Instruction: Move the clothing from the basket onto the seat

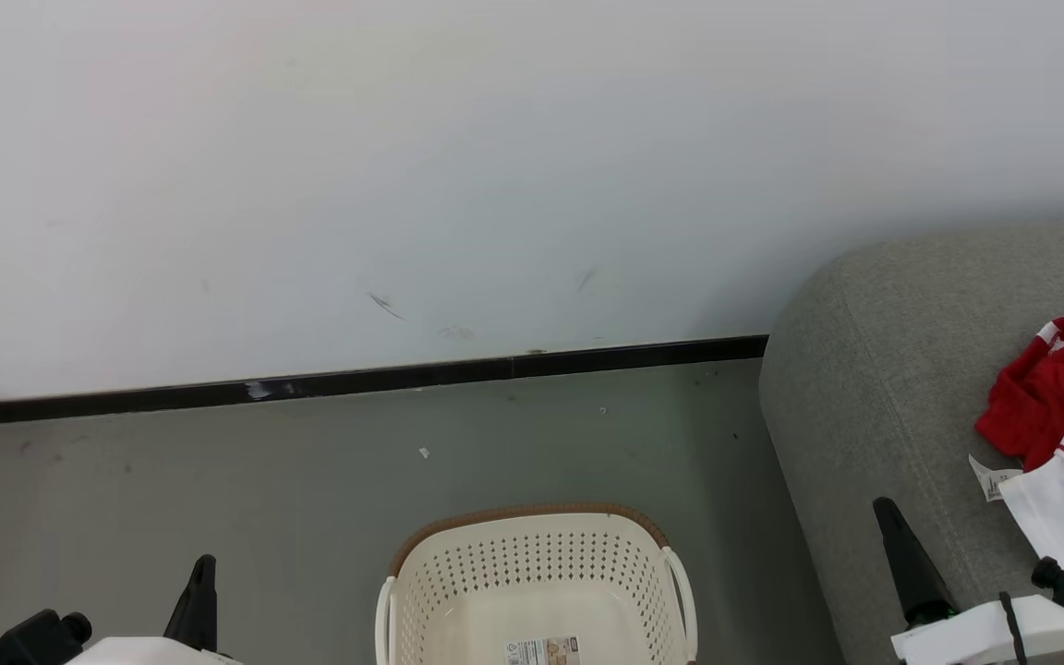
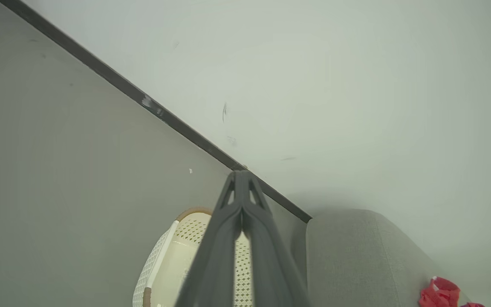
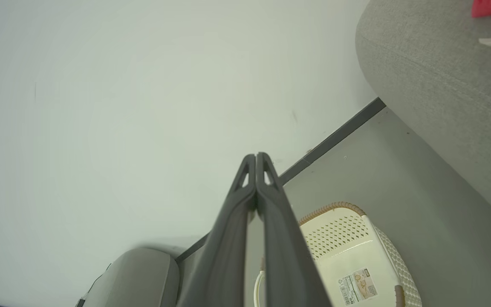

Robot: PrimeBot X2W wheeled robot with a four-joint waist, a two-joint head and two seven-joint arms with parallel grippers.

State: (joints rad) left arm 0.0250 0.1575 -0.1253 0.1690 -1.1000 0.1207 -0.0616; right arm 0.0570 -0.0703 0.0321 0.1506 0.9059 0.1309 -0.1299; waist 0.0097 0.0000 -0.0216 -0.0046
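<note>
A: Where is the clothing (image 1: 1054, 397) lying?

B: It is lying on the seat (image 1: 874, 388), bunched in a red and white heap toward the right side. Its label (image 1: 989, 480) is poking out onto the grey fabric.

A: And the basket (image 1: 532, 563)?

B: It is sitting on the floor (image 1: 218, 480) just beside the seat's rounded corner, apart from the clothing. In the right wrist view its bottom is showing bare apart from a sticker (image 3: 358, 285). The fingers are covering one strip of it, so I am not vouching for that part.

A: What are the tools doing?

B: The left tool (image 2: 241, 181) is hanging over the floor to the left of the basket, fingers pressed together and gripping nothing. The right tool (image 3: 256, 160) is hovering at the seat's near edge, close to the clothing, likewise closed and empty.

A: So how far along is the job looking?

B: I am judging it finished, or very nearly. No red is showing in the basket, and the garments are resting on the seat. At most, the hidden strip of the basket is needing a check.
</note>
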